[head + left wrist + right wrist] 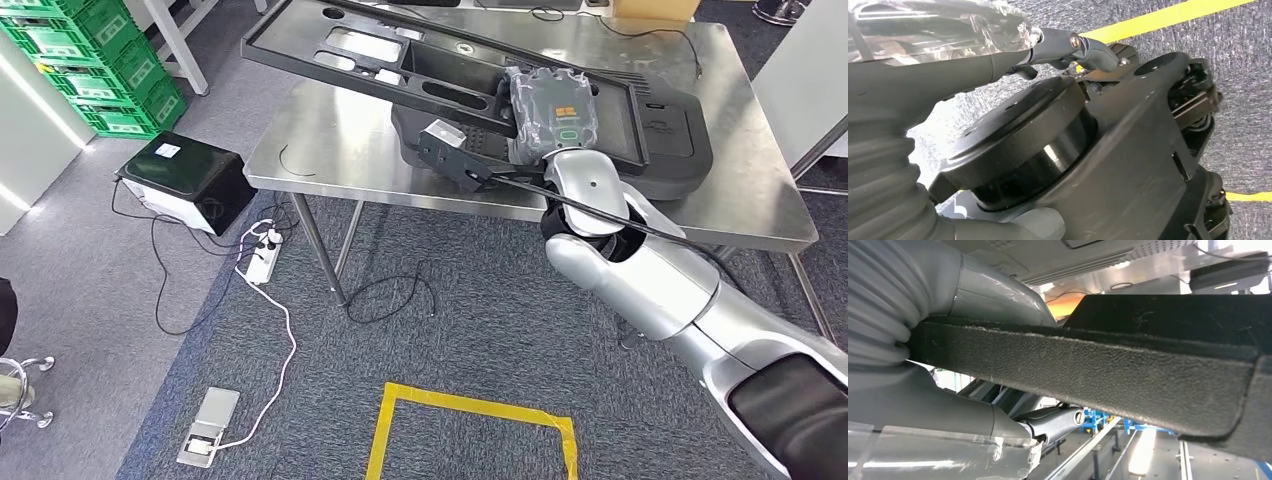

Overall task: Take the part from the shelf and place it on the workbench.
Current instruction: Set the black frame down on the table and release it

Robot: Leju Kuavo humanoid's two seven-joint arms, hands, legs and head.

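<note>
Part: a long black panel (420,70), held tilted above the workbench (330,140), its far-left end raised, its right end low over another dark part (670,150) lying on the steel top.
Long axis: runs left to right across the bench.
Right hand (552,112): grips the panel's right end, edge clamped between thumb and fingers.
Left hand (923,85): hangs by the robot's body; it is open.
Room: bare steel lies left of the dark part; front edge close.

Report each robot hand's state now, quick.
Right robot hand: grips the black part over the steel workbench.
Left robot hand: holds nothing seen; it is open.
</note>
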